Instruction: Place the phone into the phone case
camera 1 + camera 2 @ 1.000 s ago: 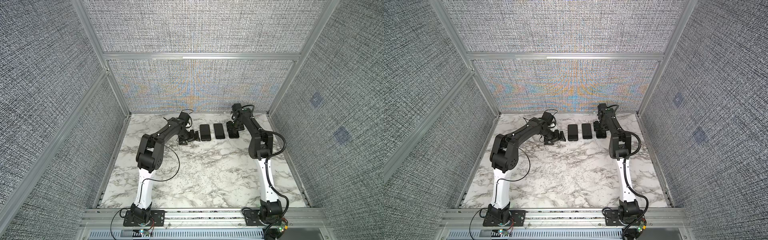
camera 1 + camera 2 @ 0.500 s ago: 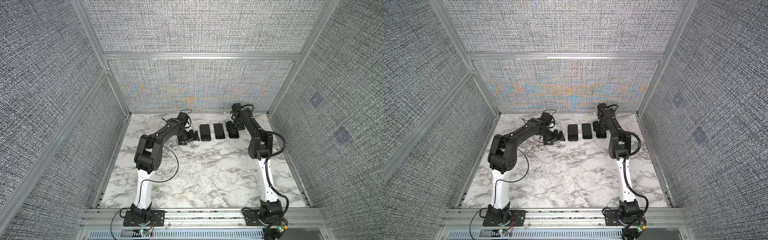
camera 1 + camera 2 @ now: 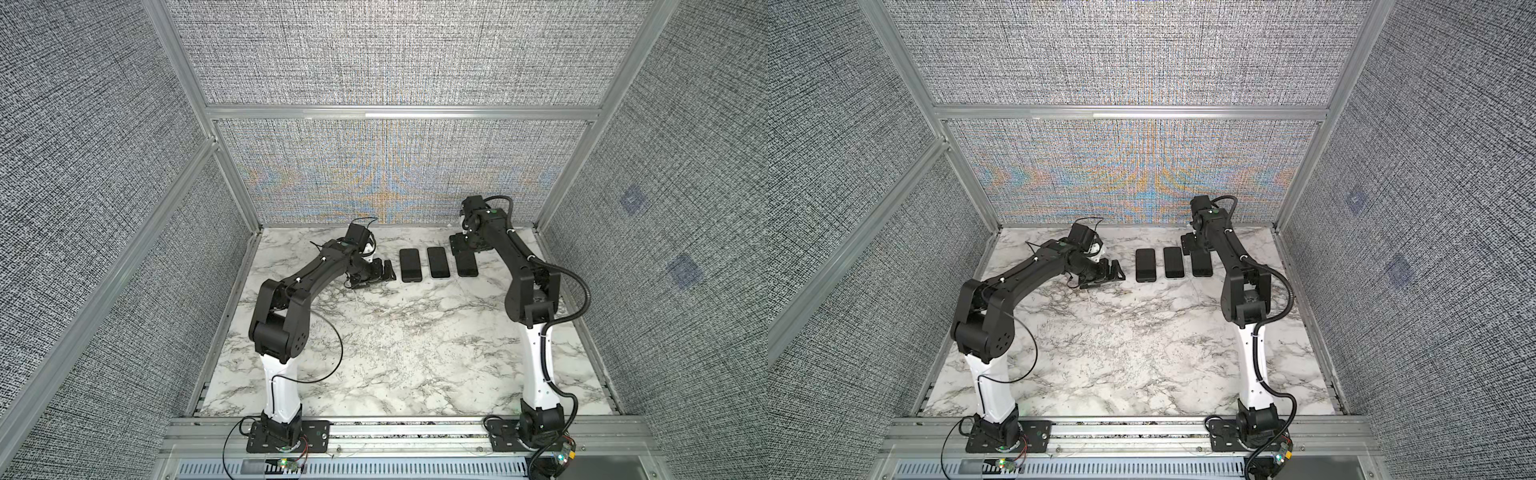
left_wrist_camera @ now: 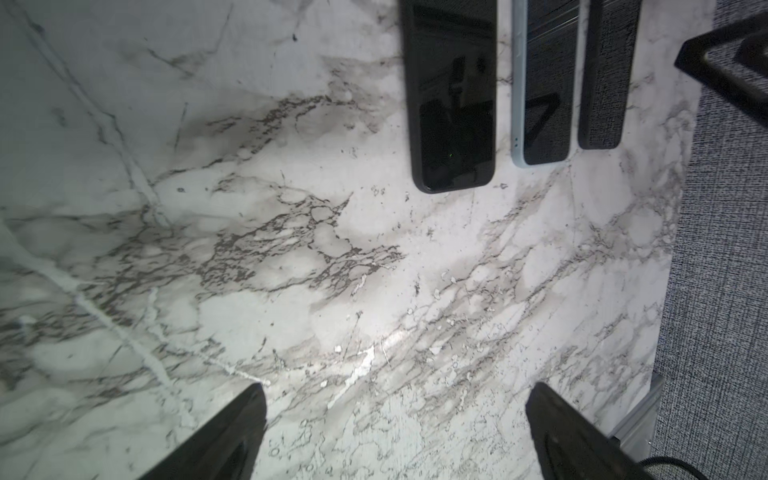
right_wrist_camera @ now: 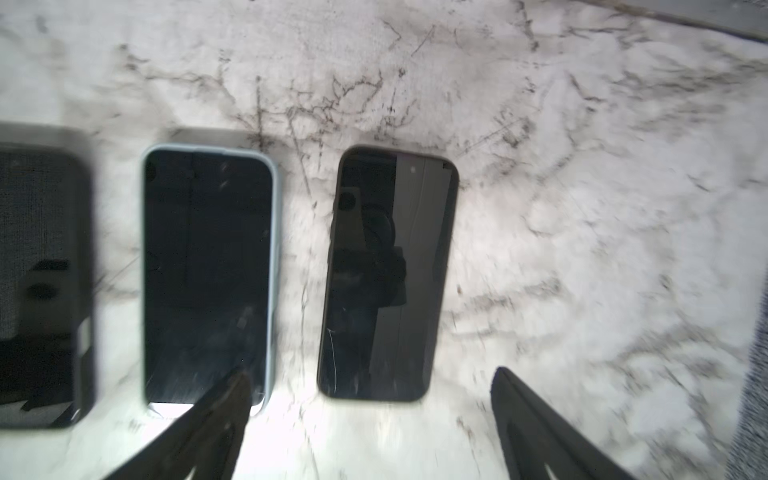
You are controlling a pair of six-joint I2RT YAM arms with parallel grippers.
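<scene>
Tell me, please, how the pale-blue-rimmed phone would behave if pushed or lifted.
The pale-blue-rimmed phone looks like a rigid slab, so it should not flex. Lying flat on the smooth marble table, it would probably slide rather than tip. Its glossy glass face may be slippery and fragile.

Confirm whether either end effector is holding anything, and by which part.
Nothing is held: the left end effector and the right end effector are both open and empty.

Right wrist view's smeared; a dark flat slab runs off its edge. In both top views the right arm covers the far end of the rightmost black slab.
</scene>
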